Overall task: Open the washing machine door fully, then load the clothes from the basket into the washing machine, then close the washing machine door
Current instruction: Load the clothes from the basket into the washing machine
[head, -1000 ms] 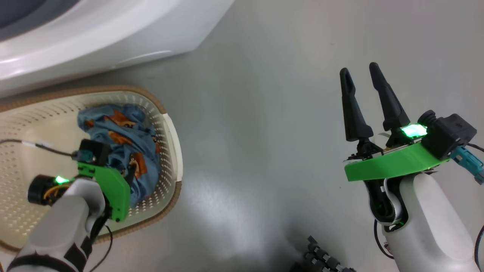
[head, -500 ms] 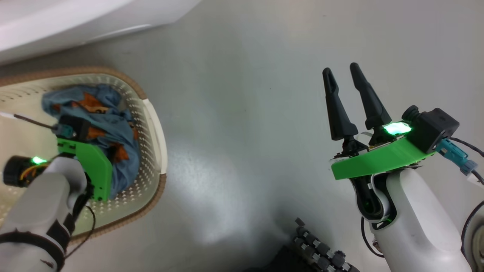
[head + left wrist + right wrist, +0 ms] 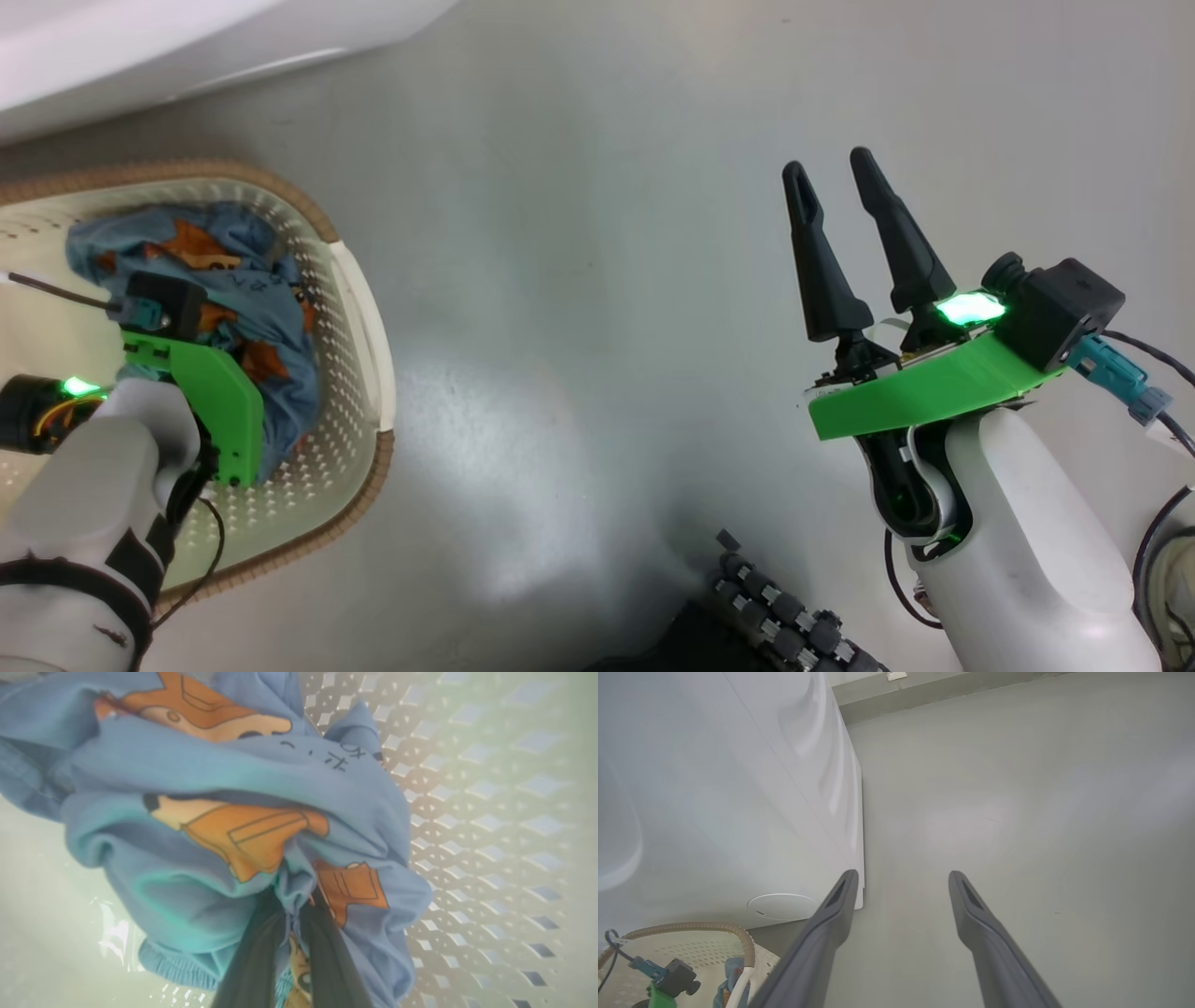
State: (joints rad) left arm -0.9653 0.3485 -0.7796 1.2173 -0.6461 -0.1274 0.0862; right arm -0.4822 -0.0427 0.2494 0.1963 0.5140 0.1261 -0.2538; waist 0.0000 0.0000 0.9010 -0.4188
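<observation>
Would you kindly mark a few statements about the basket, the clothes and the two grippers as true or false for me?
1. The left gripper is shut on the clothes. True.
2. The right gripper holds a piece of cloth. False: it is open and empty, above the floor.
3. The clothes lie in the basket. True.
4. The basket stands inside the washing machine. False: it stands on the floor, by the machine.
5. The clothes in the left gripper are plain white. False: they are light blue with orange-brown figures.
</observation>
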